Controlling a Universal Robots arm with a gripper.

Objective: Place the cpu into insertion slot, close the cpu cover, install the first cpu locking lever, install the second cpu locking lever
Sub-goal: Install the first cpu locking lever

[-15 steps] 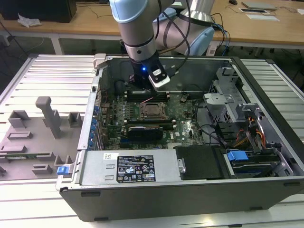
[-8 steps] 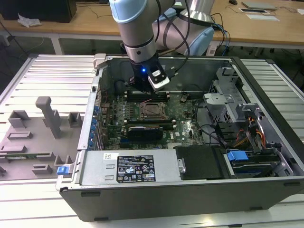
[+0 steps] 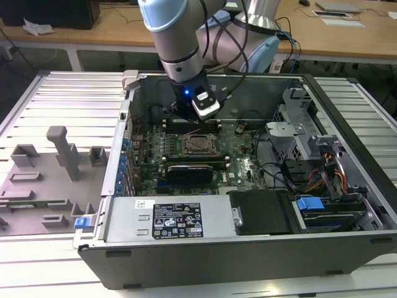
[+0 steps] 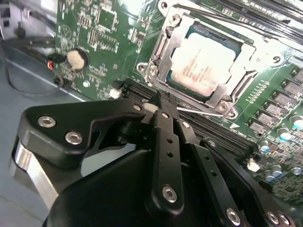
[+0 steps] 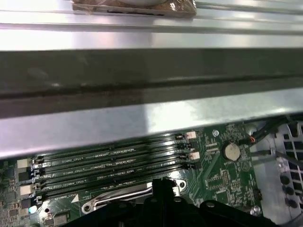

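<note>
The cpu (image 4: pixel 203 64) lies silver face up in the insertion slot (image 3: pixel 197 144) on the green motherboard. The silver cpu cover (image 4: pixel 158 47) lies flat over it, framing the chip. A thin wire locking lever (image 4: pixel 203 111) runs along the socket's edge closest to my fingers. My gripper (image 4: pixel 160 100) is shut, with nothing visible between the black fingers, and its tip hangs right by that lever. In the exterior view my gripper (image 3: pixel 189 121) sits inside the open computer case just behind the socket. The first wrist view shows the gripper (image 5: pixel 163 185) beside a silver strip of the cover (image 5: pixel 123 196).
Long black memory slots (image 5: pixel 113 163) lie between the socket and the case wall (image 5: pixel 142 71). A coin battery (image 4: pixel 75 59) and cables sit beside the socket. A black card (image 3: pixel 189 171) lies in front of it. Drive bays (image 3: pixel 322 186) fill the exterior view's right, a grey fixture tray (image 3: pixel 49 180) its left.
</note>
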